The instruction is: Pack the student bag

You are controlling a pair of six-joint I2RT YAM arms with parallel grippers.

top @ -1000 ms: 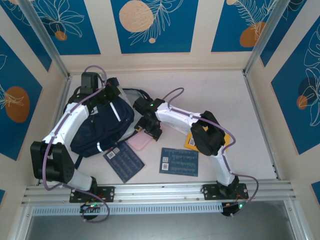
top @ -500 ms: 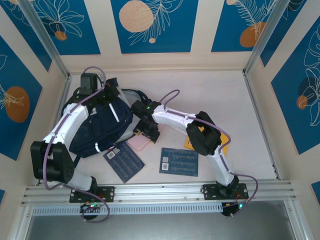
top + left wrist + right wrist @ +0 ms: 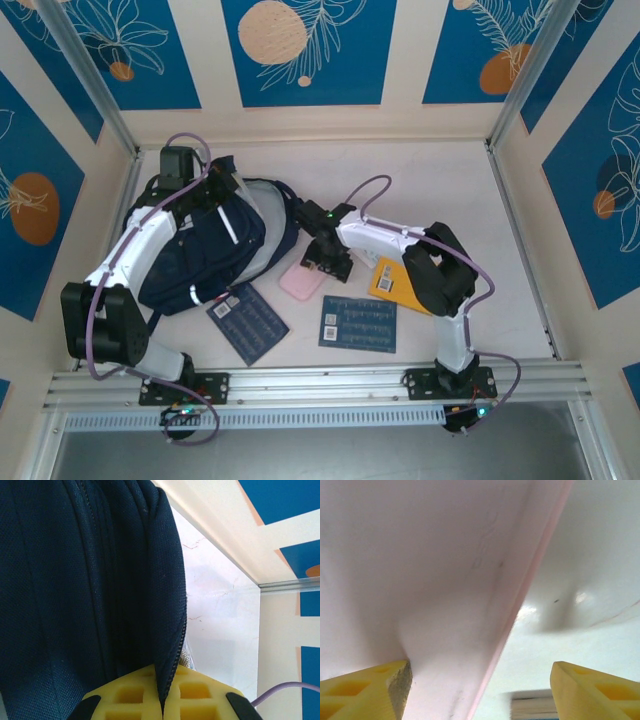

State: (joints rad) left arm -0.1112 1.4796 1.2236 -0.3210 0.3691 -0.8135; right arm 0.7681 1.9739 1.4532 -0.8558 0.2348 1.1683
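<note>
Nearest you, one dark blue printed sheet (image 3: 248,322) lies flat on the white table (image 3: 440,190), close against the bag's lower corner. A second dark blue printed sheet (image 3: 358,323) lies just to its right. Both look to be waiting their turn to be packed. Behind the second sheet, a yellow booklet (image 3: 392,280) sits partly under your right forearm, also unpacked.

Further in, your right gripper (image 3: 481,677) hangs low over a flat pale pink case (image 3: 302,282) that rests on the table just beside the bag's mouth. The yellow jaws stand wide and released. One finger (image 3: 365,685) is against the case. The other is well clear of it, with bare table between them. The case's long edge runs between the jaws, so you seem lined up to pinch it by that edge, and nothing is grasped yet.

Farthest back on the left lies the student bag (image 3: 200,255), a large dark navy fabric backpack with thin white stripes, its pale lining showing at the opening that faces the case. Your left gripper (image 3: 161,700) is clenched on a fold of its navy cloth next to the zip. It is likely gripped there to keep the mouth lifted and steady so the other arm can slide things in. If that pinch slips, the flap probably drops across the opening.
</note>
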